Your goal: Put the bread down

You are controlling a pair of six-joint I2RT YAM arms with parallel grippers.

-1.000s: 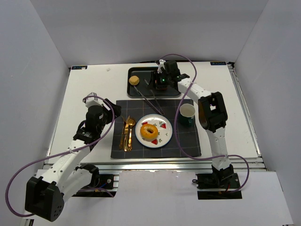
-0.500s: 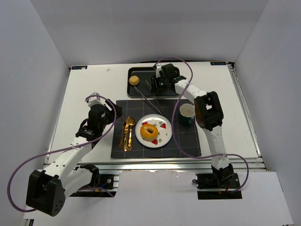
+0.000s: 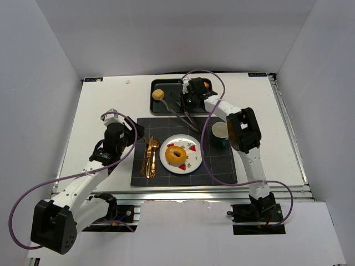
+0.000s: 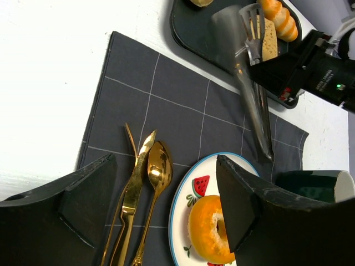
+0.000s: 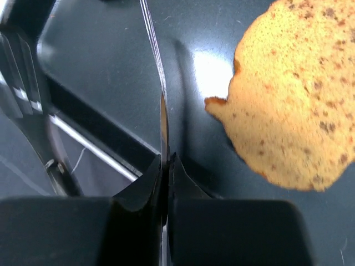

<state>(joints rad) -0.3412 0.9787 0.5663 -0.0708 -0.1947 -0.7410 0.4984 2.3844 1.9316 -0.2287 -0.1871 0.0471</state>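
Note:
The bread [image 3: 176, 154], a golden-orange ring, lies on the white watermelon-print plate [image 3: 189, 163] on the dark placemat. In the left wrist view the bread [image 4: 208, 230] shows partly behind my right finger. My left gripper [image 3: 135, 133] [image 4: 166, 166] hangs open over the placemat's left part, above the gold cutlery [image 4: 138, 188], holding nothing. My right gripper [image 3: 188, 102] [image 5: 165, 160] is over the black tray [image 3: 161, 106], shut on one thin metal arm of the tongs [image 5: 162, 119] [image 3: 180, 115].
On the tray lie a small round bun [image 3: 158, 95], a flat toast slice [image 5: 294, 105] and an oblong roll [image 4: 277, 16]. The tongs [image 4: 252, 100] reach from the tray onto the placemat [image 4: 183, 94]. A dark green cup [image 3: 221, 134] stands right of the plate.
My right gripper has moved down over the tray and closed on the tongs' arm. The left arm shifted slightly, then held still, staying open.

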